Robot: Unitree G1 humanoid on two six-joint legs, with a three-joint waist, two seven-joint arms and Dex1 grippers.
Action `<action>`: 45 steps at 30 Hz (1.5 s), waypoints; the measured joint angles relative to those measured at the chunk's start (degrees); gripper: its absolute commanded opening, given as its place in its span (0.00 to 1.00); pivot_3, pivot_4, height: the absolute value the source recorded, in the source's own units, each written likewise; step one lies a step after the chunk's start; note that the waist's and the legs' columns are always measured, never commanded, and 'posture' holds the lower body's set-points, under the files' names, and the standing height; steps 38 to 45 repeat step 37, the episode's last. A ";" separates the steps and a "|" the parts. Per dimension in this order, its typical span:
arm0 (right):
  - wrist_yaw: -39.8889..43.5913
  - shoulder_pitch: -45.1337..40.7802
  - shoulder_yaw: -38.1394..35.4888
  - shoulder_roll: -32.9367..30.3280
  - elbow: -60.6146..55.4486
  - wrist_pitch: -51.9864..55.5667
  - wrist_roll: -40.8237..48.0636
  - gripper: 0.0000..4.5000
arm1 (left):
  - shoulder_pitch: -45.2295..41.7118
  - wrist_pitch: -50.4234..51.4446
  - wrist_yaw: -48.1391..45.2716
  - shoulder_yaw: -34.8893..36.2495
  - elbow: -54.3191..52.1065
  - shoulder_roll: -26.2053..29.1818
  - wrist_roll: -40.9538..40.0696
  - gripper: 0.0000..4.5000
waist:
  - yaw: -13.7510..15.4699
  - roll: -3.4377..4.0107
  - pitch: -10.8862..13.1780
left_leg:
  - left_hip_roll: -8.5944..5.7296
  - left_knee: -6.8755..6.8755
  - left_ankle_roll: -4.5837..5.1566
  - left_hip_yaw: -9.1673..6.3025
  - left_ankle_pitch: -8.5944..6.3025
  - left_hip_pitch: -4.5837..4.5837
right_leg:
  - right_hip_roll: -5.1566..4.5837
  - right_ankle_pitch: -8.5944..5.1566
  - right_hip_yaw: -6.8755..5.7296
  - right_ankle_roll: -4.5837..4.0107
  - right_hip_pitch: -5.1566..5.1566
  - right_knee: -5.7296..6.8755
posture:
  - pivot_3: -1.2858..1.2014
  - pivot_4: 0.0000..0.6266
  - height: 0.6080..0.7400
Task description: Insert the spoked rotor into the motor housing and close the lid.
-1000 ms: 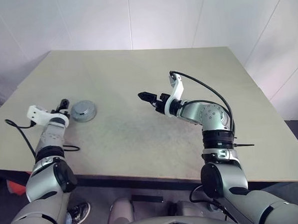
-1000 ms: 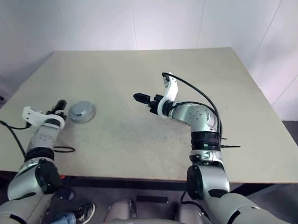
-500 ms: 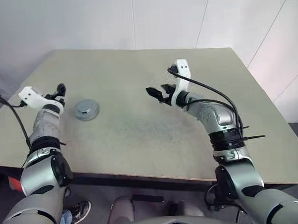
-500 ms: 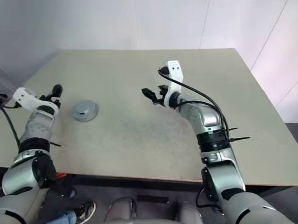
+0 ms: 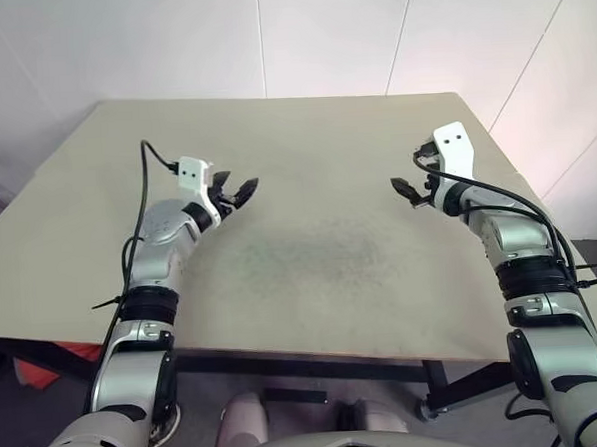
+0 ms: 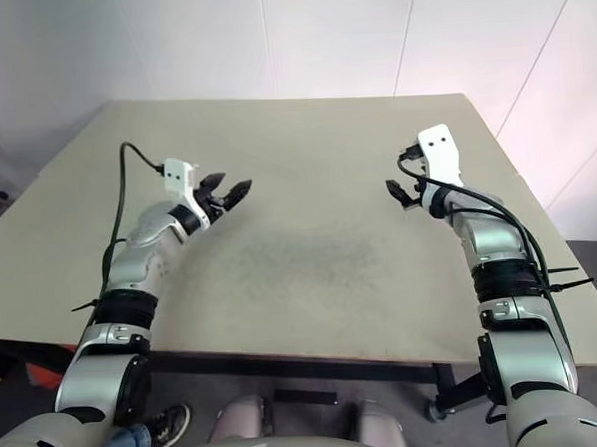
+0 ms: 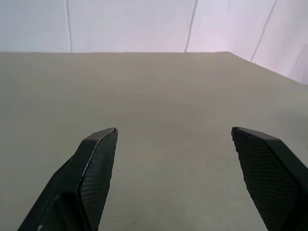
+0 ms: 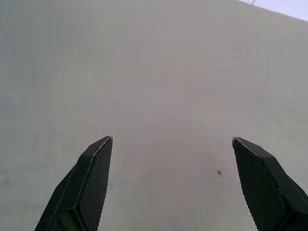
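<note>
From the left eye view, the beige tabletop [image 5: 315, 163] stretches back to a white panelled wall [image 5: 269, 35], and both arms reach out above it, well apart from each other. The left tool [image 5: 239, 192] hangs over the left half of the surface, pointing towards the middle, its two black fingers spread and with nothing between them. The right tool [image 5: 409, 192] sits over the right half, its dark fingers pointing inward towards the centre, with a white camera mount [image 5: 453, 147] standing above the wrist and a black cable [image 5: 497, 188] looping back along the forearm. The right eye view gives the same layout, with the worn, slightly darker patch [image 6: 315, 258] of the surface lying between the two arms. In the left wrist view, the left tool's two textured black fingers [image 7: 94, 173] stand far apart over bare surface, the far edge of the tabletop and the wall beyond them, gripping nothing. In the right wrist view, the right tool's fingers [image 8: 89, 185] are likewise wide apart and empty above plain surface, with a small dark speck [image 8: 219, 172] on it. Where the rotor, housing and lid are cannot be told
</note>
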 measured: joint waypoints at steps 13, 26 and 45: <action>-2.45 1.73 -1.60 3.51 -3.11 -0.05 -0.10 1.00 | 0.74 0.57 7.04 0.70 0.45 -2.87 1.57 0.90 | 0.14 0.02 0.01 | -0.01 0.09 0.18 0.00 0.06 -0.01 | -0.02 0.03 -0.01 -0.07 0.02 0.05 | 0.52 0.00 1.00; -2.89 -4.00 -3.64 6.58 0.38 -0.70 0.54 1.00 | 3.57 1.93 11.36 1.92 -3.38 -3.70 1.63 0.90 | 1.28 -0.02 0.07 | 1.02 0.67 -0.07 3.14 -0.75 0.94 | 2.53 0.64 4.24 -0.07 -0.92 0.06 | 0.52 0.00 1.00; -9.66 -3.11 -3.96 7.81 2.85 -0.62 -1.69 1.00 | 3.57 4.59 11.43 1.95 -4.57 -2.57 1.85 0.90 | -0.03 -0.08 0.08 | 1.01 0.90 0.07 2.45 -0.78 0.44 | 1.80 0.60 3.37 -0.13 -0.94 0.16 | 0.52 0.00 1.00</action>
